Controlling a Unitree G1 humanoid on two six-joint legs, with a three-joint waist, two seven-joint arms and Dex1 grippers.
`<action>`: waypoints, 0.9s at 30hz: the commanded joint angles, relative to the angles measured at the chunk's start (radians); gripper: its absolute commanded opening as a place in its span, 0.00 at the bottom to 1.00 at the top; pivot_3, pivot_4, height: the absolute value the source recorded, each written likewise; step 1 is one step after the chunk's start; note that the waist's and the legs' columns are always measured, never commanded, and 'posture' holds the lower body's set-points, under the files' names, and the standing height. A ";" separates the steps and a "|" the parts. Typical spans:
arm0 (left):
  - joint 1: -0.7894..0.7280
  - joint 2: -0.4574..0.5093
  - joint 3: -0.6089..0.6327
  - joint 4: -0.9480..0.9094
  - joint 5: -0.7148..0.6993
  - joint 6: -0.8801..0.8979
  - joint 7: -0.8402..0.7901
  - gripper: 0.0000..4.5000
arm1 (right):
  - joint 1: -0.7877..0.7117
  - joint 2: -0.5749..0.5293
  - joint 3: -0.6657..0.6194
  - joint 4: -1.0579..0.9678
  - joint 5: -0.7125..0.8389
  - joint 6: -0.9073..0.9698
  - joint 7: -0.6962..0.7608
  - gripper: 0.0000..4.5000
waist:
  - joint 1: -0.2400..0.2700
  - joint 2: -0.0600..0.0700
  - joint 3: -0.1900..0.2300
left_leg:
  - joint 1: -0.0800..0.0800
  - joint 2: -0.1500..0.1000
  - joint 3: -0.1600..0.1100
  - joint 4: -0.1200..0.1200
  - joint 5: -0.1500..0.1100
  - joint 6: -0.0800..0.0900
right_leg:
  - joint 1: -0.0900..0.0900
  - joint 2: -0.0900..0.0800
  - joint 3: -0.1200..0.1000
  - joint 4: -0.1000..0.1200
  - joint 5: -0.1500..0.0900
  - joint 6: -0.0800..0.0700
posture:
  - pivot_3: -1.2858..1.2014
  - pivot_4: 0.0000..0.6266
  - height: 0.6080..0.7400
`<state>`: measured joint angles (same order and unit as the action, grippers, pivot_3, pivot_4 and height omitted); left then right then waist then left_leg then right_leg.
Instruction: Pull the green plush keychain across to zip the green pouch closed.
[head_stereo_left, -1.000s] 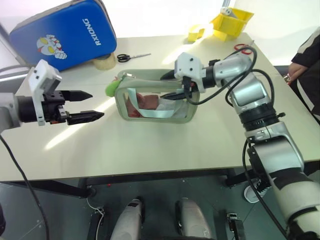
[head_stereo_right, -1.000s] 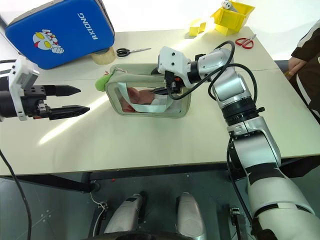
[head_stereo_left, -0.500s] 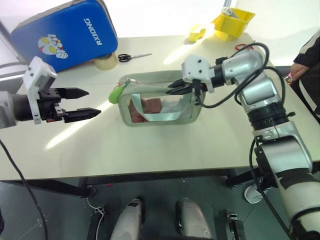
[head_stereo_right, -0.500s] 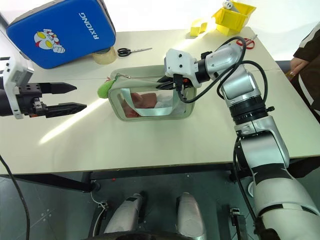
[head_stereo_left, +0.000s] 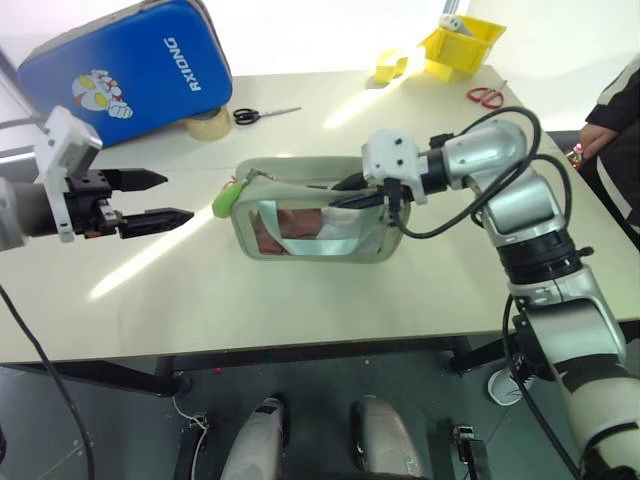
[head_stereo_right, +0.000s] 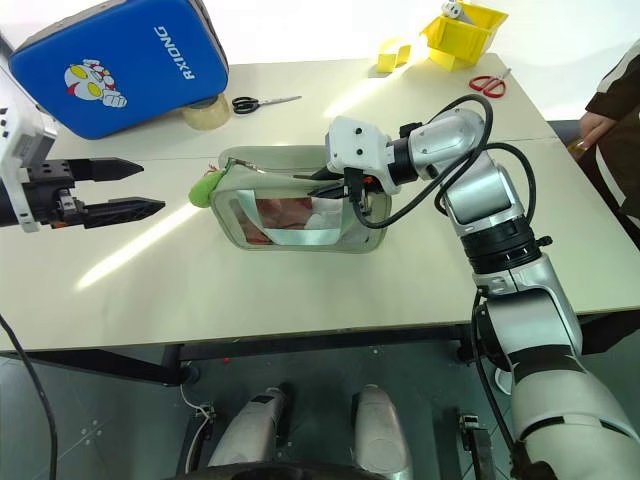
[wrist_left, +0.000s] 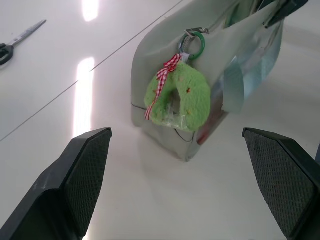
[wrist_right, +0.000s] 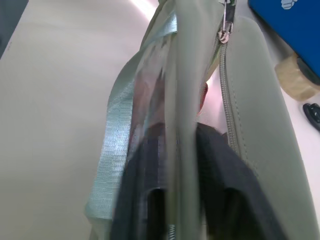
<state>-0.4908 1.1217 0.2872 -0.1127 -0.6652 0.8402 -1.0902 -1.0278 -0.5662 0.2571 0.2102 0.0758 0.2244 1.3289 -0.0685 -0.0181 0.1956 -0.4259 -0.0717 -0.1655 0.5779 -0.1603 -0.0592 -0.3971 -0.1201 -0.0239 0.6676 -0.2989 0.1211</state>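
One green pouch (head_stereo_left: 312, 211) with one green plush keychain (head_stereo_left: 224, 200) hanging at its end. One blue padded case (head_stereo_left: 125, 67). Two pairs of scissors: black-handled (head_stereo_left: 262, 114), red-handled (head_stereo_left: 487, 96). One roll of tape (head_stereo_left: 210, 124). Yellow bins at the far edge, probably two: a larger (head_stereo_left: 463, 46) and a smaller (head_stereo_left: 392, 66).

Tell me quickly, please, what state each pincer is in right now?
Left pincer: open, holding nothing, off the green plush keychain.
Right pincer: closed on the top edge of the green pouch.
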 joint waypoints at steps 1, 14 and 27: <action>-0.024 0.021 0.010 -0.005 0.001 -0.014 -0.010 1.00 | -0.012 -0.026 -0.052 -0.041 0.039 0.044 -0.011 0.59 | 0.000 0.000 0.000 | 0.000 0.000 0.000 0.000 0.000 0.000 | 0.000 0.000 0.000 0.000 0.000 0.000 | 0.52 0.24 1.00; -0.063 0.018 -0.023 0.026 0.019 -0.025 -0.028 1.00 | 0.115 -0.220 -0.159 -0.147 0.104 0.173 -0.050 0.99 | 0.011 0.000 0.000 | 0.000 0.000 0.001 0.000 0.000 0.000 | 0.000 0.000 0.000 0.000 0.000 0.000 | 0.52 0.24 1.00; -0.106 0.006 -0.073 0.053 0.035 -0.043 -0.045 1.00 | 0.167 -0.223 -0.155 -0.136 0.104 0.149 -0.103 0.12 | 0.009 0.000 0.000 | 0.000 0.000 0.001 0.000 0.000 0.000 | 0.000 0.000 0.001 0.000 0.000 0.000 | 0.52 0.24 1.00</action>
<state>-0.5838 1.1205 0.2019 -0.0579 -0.6366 0.8148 -1.1308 -0.8369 -0.7833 0.1327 0.0929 0.1711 0.3823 1.2402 -0.0596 -0.0180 0.1957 -0.4261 -0.0715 -0.1641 0.5783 -0.1604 -0.0591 -0.3973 -0.1201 -0.0230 0.6674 -0.2986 0.1207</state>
